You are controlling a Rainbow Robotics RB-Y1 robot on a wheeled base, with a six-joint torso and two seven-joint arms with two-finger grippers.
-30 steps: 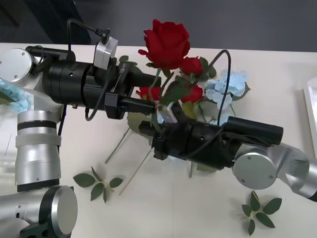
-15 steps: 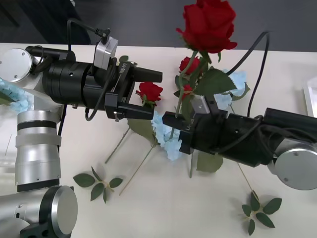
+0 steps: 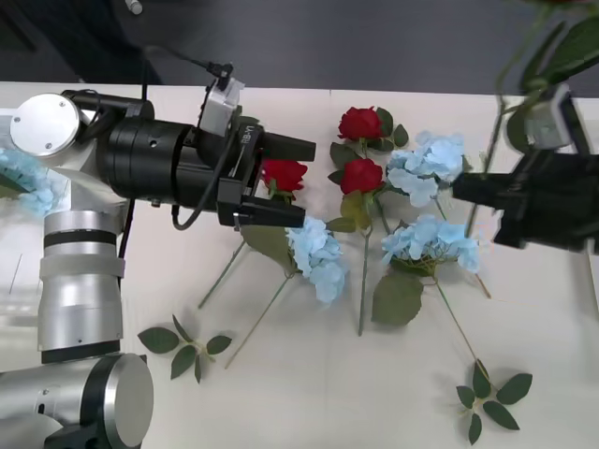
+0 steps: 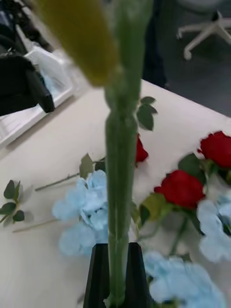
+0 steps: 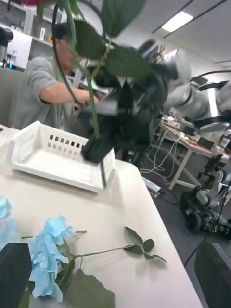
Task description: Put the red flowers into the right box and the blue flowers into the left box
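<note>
My right gripper (image 3: 482, 198) is at the right, above the table, shut on the green stem (image 4: 119, 192) of a red flower whose head is out of view above. Three red flowers (image 3: 361, 123) (image 3: 362, 175) (image 3: 284, 173) lie on the table among blue flowers (image 3: 318, 257) (image 3: 430, 154) (image 3: 432, 241). My left gripper (image 3: 292, 182) hangs open over the leftmost rose. More blue flowers (image 3: 22, 181) lie at the far left. The right box (image 5: 57, 161), white with a slotted wall, stands beyond the right gripper. The left box's rim (image 4: 24, 122) shows beyond my left gripper.
Loose green leaf sprigs lie near the front: one (image 3: 185, 348) at the left and one (image 3: 491, 398) at the right. A large single leaf (image 3: 397, 297) rests by the stems. A person sits past the table's right end.
My right gripper has carried the red flower up and to the right, so its head has left the top of the view. The left arm has shifted slightly right.
</note>
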